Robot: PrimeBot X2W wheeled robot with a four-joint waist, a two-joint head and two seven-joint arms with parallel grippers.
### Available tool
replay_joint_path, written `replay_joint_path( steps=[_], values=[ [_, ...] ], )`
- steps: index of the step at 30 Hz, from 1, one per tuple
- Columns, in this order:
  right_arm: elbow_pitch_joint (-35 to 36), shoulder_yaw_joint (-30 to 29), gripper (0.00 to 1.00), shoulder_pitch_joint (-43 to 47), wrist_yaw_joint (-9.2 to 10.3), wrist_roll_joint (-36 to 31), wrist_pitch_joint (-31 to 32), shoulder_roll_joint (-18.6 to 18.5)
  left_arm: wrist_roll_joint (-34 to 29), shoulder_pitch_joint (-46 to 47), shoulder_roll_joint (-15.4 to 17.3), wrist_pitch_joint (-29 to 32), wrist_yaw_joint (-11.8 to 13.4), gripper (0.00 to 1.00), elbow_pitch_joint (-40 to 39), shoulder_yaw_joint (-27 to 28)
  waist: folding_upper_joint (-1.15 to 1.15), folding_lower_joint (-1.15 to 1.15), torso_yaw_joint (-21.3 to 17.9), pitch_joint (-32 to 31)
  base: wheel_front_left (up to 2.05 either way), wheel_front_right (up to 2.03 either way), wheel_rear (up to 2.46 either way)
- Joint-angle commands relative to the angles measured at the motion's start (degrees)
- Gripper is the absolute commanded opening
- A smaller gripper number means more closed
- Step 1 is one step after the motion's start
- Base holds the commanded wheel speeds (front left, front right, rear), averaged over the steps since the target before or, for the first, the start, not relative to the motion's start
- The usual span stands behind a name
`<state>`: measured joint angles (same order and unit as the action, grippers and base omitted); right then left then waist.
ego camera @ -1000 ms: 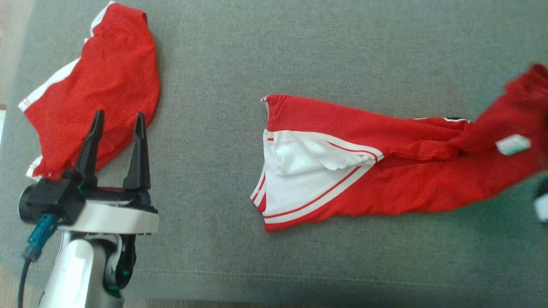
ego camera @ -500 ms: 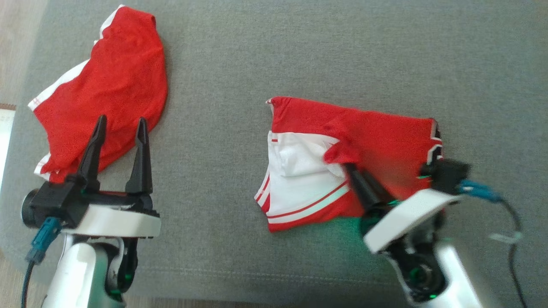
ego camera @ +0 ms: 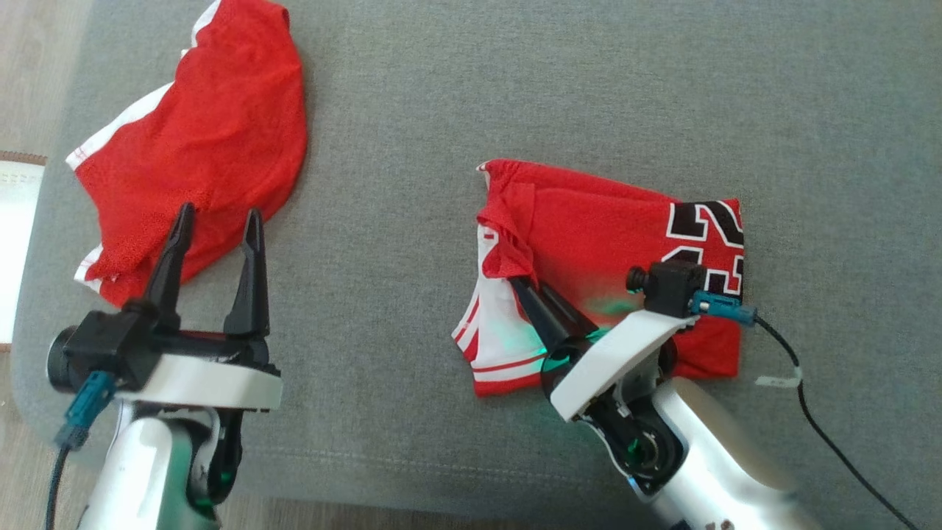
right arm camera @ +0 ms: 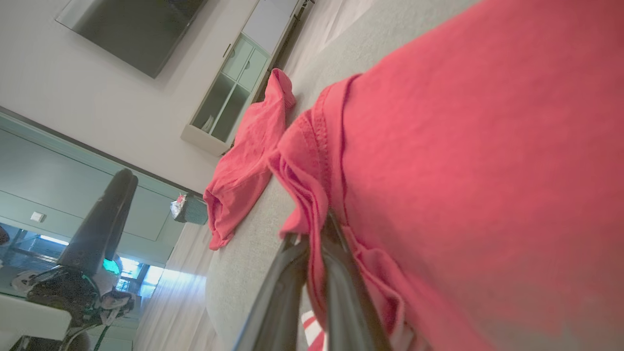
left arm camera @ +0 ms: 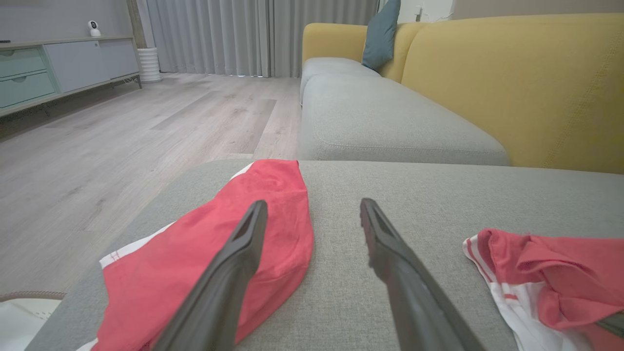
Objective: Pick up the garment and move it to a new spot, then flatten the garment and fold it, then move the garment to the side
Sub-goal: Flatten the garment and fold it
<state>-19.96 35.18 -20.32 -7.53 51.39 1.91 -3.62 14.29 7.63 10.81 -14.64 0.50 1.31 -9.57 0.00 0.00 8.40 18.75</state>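
Note:
The garment [ego camera: 603,228] is a red jersey with white trim, lying doubled over at the middle of the grey cushion [ego camera: 412,110], a black-and-white number at its right end. My right gripper [ego camera: 515,283] is shut on a bunched red edge at the garment's left side; the right wrist view shows the red cloth [right arm camera: 463,170] pinched between the fingers of the right gripper [right arm camera: 317,229]. My left gripper [ego camera: 218,213] stands open and holds nothing. In the left wrist view the left gripper [left arm camera: 312,207] is also wide apart, with the garment [left arm camera: 536,263] at the right.
A second red garment [ego camera: 199,140] with white trim lies at the cushion's far left, under my left fingertips; it also shows as the second garment [left arm camera: 219,234] and the second garment [right arm camera: 248,151]. The cushion's front edge [ego camera: 412,500] is near. Wooden floor [ego camera: 37,73] lies left. A yellow sofa back [left arm camera: 512,78] rises beyond.
My right gripper has carried the garment's right end over to the left, doubling it; the number print now faces up. The left gripper stayed open and still. The camera shifted slightly.

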Motion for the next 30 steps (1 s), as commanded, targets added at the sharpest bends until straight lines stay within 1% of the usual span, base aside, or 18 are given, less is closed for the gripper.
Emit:
replay_joint_path(
  steps=[1,2,4,7,8,12,18,23,26,30],
  values=[
    [1.3,1.3,0.39,-1.5,0.04,0.4,-0.7,0.7,0.2,2.0,0.9,-0.2,0.1,1.0,-1.6,2.0,0.0,0.0,0.0,0.0,0.0,0.0,0.0],
    [0.7,1.6,1.0,-1.8,0.04,0.5,-1.3,0.7,0.2,2.0,0.9,-0.2,0.1,1.0,-1.5,2.0,0.0,0.0,0.1,0.0,0.0,0.0,0.0],
    [0.3,3.1,1.0,-3.0,0.04,-0.8,-2.4,0.7,0.2,1.9,0.9,-0.2,0.2,1.0,-1.4,2.1,0.0,0.0,0.0,-0.1,0.0,0.0,0.0],
    [0.9,4.6,1.0,-4.7,0.04,-7.0,-4.8,0.7,0.2,1.8,0.9,-0.3,0.3,1.0,-1.4,2.3,0.0,0.0,-0.2,-0.2,0.0,0.0,0.0],
    [1.2,4.5,1.0,-5.2,0.04,-10.1,-5.8,0.7,0.3,1.8,0.9,-0.3,0.4,1.0,-1.4,2.4,0.0,0.0,-0.3,-0.3,0.0,0.0,0.0],
    [4.9,1.9,1.0,-4.5,0.04,-16.8,-8.3,0.7,0.3,1.9,1.1,-0.3,0.4,1.0,-1.5,2.7,0.0,0.0,-0.6,-0.6,0.0,0.0,0.0],
    [12.5,-7.8,1.0,-1.8,0.04,-28.4,-10.1,0.7,0.1,1.9,1.9,-0.3,0.8,1.0,-1.9,3.4,0.0,0.0,-1.3,-1.1,0.0,0.0,0.0],
    [19.2,-17.6,1.0,1.9,0.04,-37.3,-8.9,0.4,0.0,1.7,2.3,-0.3,1.4,1.0,-2.7,4.2,0.0,0.0,-1.5,-1.8,0.0,0.0,0.0],
    [22.7,-23.4,1.0,4.8,0.04,-40.4,-7.6,-0.8,0.1,1.3,2.4,-0.3,1.6,1.0,-3.1,4.6,0.0,0.0,-1.5,-2.5,0.0,0.0,0.0],
    [26.0,-30.0,1.0,9.1,0.04,-42.0,-6.0,-2.3,0.1,1.0,2.5,-0.3,1.6,1.0,-3.5,4.7,0.0,0.0,-1.4,-3.3,0.0,0.0,0.0]
  ],
)
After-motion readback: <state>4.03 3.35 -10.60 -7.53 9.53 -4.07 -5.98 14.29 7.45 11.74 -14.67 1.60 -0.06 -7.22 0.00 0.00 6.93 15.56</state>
